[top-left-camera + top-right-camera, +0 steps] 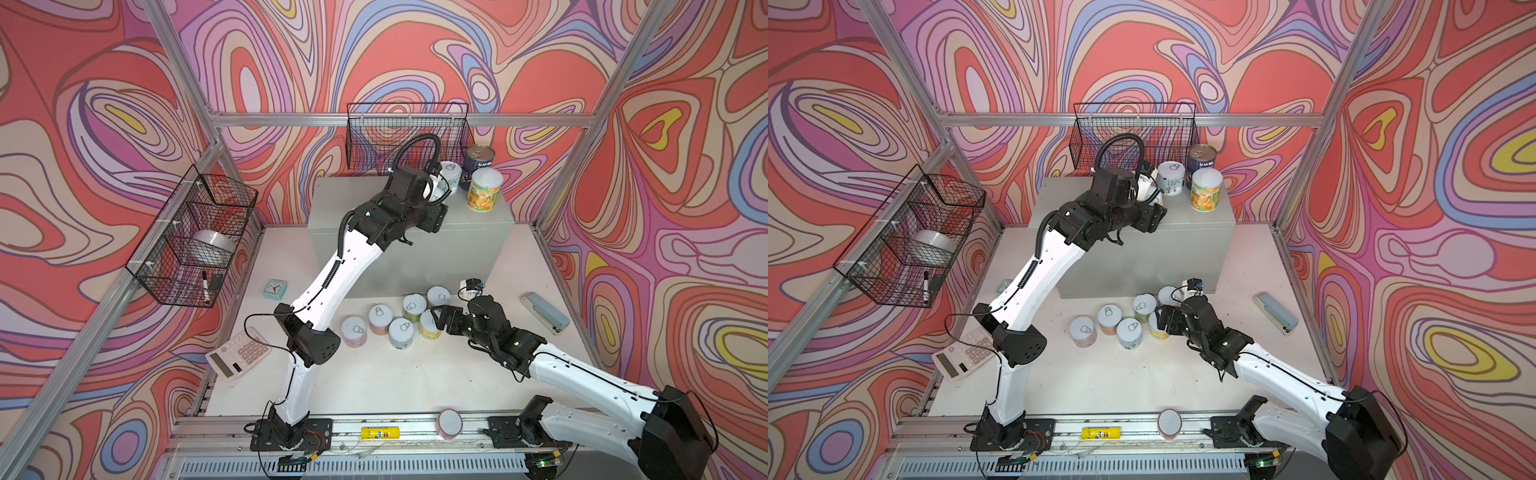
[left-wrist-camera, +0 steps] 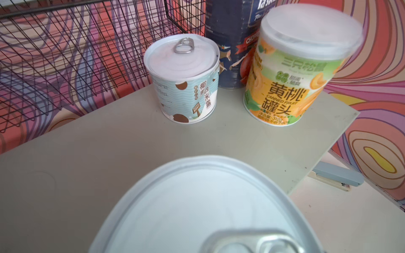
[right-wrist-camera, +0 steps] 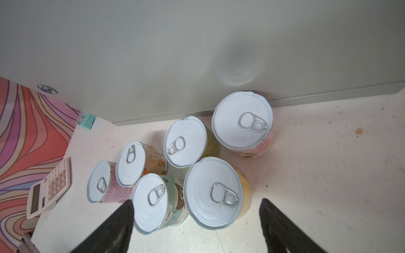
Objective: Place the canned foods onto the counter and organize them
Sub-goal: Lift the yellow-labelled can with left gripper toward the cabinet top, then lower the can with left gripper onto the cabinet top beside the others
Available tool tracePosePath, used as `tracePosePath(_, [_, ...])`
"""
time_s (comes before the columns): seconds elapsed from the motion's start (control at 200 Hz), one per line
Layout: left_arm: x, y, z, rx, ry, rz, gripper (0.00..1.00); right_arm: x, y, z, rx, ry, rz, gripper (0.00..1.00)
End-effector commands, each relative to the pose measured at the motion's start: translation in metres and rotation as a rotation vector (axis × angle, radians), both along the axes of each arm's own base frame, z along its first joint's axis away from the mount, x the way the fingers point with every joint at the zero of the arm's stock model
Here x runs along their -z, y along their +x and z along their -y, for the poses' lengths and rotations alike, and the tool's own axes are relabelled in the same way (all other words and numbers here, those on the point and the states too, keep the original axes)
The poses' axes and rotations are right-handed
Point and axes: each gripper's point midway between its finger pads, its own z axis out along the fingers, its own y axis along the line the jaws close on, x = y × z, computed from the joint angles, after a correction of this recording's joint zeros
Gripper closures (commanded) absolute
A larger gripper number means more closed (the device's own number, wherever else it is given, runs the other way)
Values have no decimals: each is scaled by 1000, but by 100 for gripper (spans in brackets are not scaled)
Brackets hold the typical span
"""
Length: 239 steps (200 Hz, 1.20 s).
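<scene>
Yellow-labelled can [image 3: 213, 192], upright on the desk [image 3: 328, 175] at lower centre of the right wrist frame, is bracketed by the wide-spread, empty right end effector [image 3: 196, 200], while a second can [image 2: 197, 208] is held above the grey cabinet [image 1: 353, 199] by the left end effector [image 1: 437, 192].

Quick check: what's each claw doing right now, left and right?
Left claw: closed on a white-lidded can over the counter.
Right claw: open, empty, above the yellow can.
</scene>
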Motion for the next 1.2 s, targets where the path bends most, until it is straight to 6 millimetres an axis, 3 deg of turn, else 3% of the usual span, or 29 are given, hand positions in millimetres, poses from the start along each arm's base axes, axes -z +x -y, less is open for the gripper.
tracePosePath(0.0, [-34, 6, 4, 8, -81, 94, 100, -8, 5, -6, -13, 6, 24, 8])
tracePosePath(0.476, [-22, 31, 9, -25, -111, 103, 100, 4, 8, -14, -43, -15, -2, 8])
tracePosePath(0.791, [-21, 35, 11, -25, -130, 104, 100, 7, 11, -16, -50, -32, -6, 7])
tracePosePath(0.851, [-22, 36, 11, -27, -133, 107, 87, 7, 12, -17, -54, -34, -7, 7])
tracePosePath(0.911, [-24, 36, 12, -26, -138, 111, 63, 7, 12, -18, -55, -31, -6, 7])
tracePosePath(0.981, [-24, 37, 12, -25, -141, 116, 46, 8, 12, -18, -56, -35, -9, 7])
tracePosePath(1.192, [-26, 41, 13, -19, -160, 122, 30, 7, 13, -18, -56, -37, -7, 7])
